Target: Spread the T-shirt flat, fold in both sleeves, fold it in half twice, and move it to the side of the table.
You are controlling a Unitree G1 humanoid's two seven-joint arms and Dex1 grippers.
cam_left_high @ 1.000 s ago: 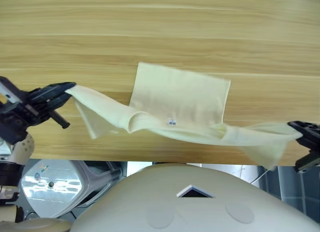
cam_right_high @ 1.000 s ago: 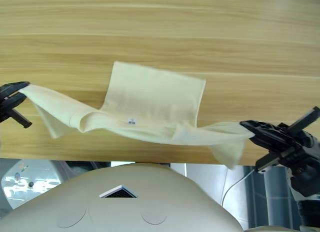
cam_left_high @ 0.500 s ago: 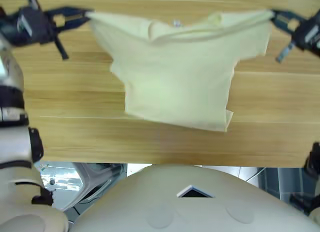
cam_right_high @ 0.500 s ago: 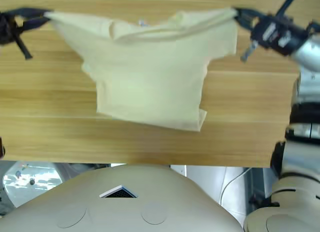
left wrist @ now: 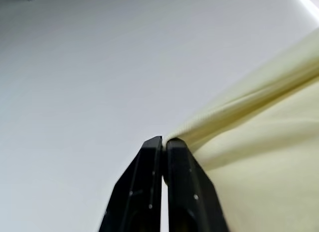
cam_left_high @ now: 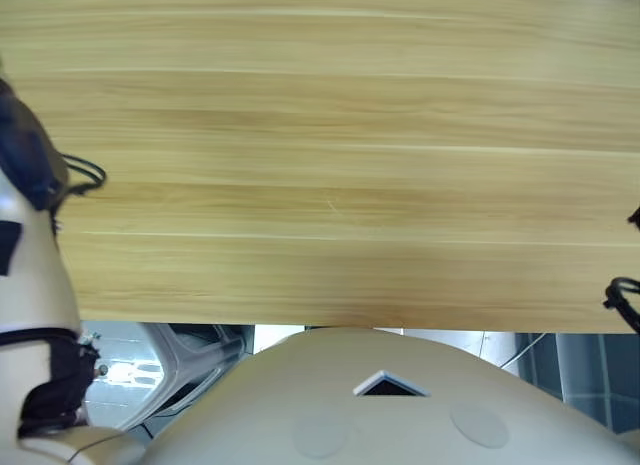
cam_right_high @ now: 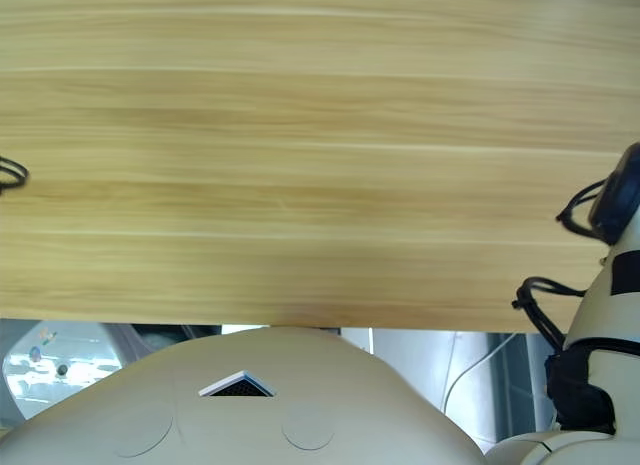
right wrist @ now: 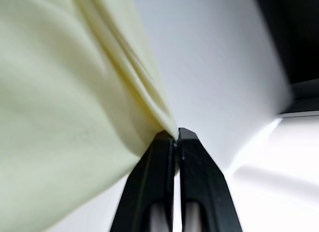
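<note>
Tightly closed, the left gripper (left wrist: 163, 144) has its two flat black fingers (left wrist: 144, 182) pressed together on a bunched edge of the T-shirt (left wrist: 259, 157). The right gripper (right wrist: 175, 134) is likewise clamped on another gathered edge of it, so the garment is pinched in both grippers at once.

The cloth is a pale butter-yellow knit, soft and matte. It is drawn into narrow ridged pleats where each gripper bites and smooths into a broad sheet farther off.

Behind the cloth in the left wrist view lies a plain, featureless pale-grey surface (left wrist: 99, 67). In the right wrist view a similar white surface gives way to a dark patch (right wrist: 294, 32).

Seen from the head, the table (cam_left_high: 330, 155) is a smooth, light wood-grain top. Its long streaks run from 9 o'clock to 3 o'clock, and its straight near edge lies toward 6 o'clock. Past that edge, at 7 o'clock, a grey moulded shape (cam_left_high: 150, 370) carries a bright glint.
</note>
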